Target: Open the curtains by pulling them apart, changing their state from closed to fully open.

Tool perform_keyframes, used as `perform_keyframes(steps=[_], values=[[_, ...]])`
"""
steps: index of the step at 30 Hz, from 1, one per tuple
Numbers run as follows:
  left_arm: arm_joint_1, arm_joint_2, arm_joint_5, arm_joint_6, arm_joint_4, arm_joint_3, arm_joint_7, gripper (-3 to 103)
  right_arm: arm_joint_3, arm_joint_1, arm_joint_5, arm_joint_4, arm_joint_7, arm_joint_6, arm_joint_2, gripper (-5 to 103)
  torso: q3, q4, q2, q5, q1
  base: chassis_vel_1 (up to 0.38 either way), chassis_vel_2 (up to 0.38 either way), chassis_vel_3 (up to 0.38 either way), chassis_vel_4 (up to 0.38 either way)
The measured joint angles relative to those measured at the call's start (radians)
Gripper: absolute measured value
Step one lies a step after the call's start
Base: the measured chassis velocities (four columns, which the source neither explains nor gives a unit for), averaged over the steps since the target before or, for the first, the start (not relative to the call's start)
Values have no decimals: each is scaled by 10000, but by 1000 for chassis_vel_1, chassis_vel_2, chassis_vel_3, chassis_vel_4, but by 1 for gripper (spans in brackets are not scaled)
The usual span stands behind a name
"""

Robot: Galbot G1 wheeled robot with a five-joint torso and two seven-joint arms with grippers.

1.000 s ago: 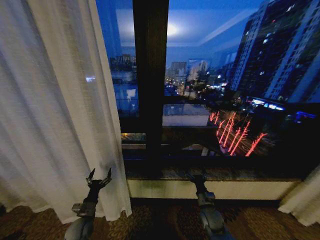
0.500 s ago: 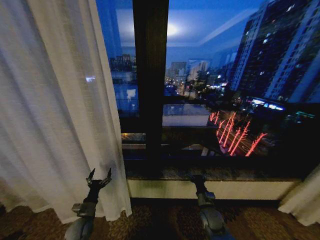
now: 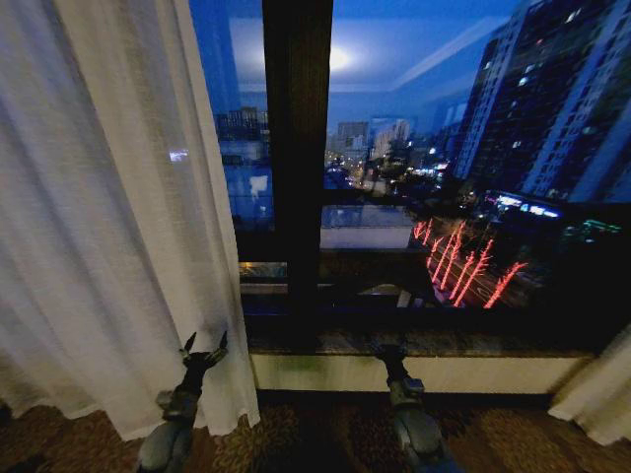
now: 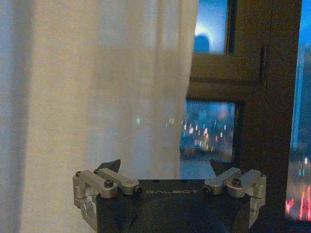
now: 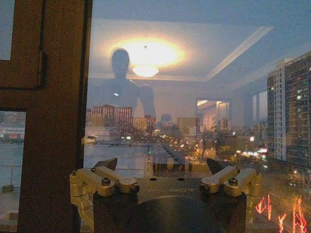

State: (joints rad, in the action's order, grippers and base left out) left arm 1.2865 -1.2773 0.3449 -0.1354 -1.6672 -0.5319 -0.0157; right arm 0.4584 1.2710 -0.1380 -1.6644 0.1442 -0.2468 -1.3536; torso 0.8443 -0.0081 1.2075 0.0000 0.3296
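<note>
Left curtain panel [image 3: 108, 217] is seen gathered at the left of the window, its inner edge hanging just left of the dark window frame post [image 3: 296, 168]. A strip of the right curtain panel [image 3: 599, 394] is seen at the far right edge, low down. Most of the glass between them is uncovered, so the task is judged largely done.

Left gripper [image 3: 205, 345] is held low in front of the left panel's lower inner edge, fingers apart, nothing between them; contact with the fabric cannot be told. This placement is judged suited to pushing the panel further left.

Right gripper [image 3: 392, 347] is held low before the window sill [image 3: 493, 372], fingers spread, facing bare glass.
</note>
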Motion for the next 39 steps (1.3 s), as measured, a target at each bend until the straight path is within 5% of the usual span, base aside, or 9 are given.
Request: perform_keyframes(steps=[2, 4, 8, 13, 18, 23, 32, 39], values=[[-265, -41, -276, 725, 72, 273, 344, 100, 0, 0, 0, 0, 0, 0, 0, 100, 0, 0, 0, 0, 0, 0, 0, 0, 0], [-302, -47, -314, 826, 81, 310, 387, 100, 0, 0, 0, -1, 0, 0, 0, 100, 0, 0, 0, 0, 0, 0, 0, 0, 0], [-885, -143, -917, 2418, 240, 908, 1137, 100, 0, 0, 0, 0, 0, 0, 0, 100, 0, 0, -1, 1, 0, 0, 0, 0, 0], [-1096, -182, -1141, 3016, 301, 1130, 1408, 100, 0, 0, 0, 0, 0, 0, 0, 100, 0, 0, -1, 0, 0, 0, 0, 0, 0], [-1127, -178, -1144, 3013, 339, 1141, 1421, 100, 0, 0, 0, 0, 0, 0, 0, 100, 0, 2, -1, 0, -1, 0, 0, 0, 0], [-1910, 302, -923, 1718, 1313, 1161, 1623, 100, 2, 0, 0, 0, 0, 0, 0, 100, 1, 0, -1, -9, 1, 0, 0, 0, 0], [-1230, 633, -1002, 1082, -127, 639, 1834, 100, 1, 0, 0, -1, -1, -1, 0, 100, -2, 0, 0, 3, 1, 0, 0, 0, 0], [-773, 488, -1146, 278, 390, 499, 1872, 100, 0, 0, 0, -1, -1, 0, 0, 100, -1, 2, 0, -2, -1, 0, 0, 0, 0]])
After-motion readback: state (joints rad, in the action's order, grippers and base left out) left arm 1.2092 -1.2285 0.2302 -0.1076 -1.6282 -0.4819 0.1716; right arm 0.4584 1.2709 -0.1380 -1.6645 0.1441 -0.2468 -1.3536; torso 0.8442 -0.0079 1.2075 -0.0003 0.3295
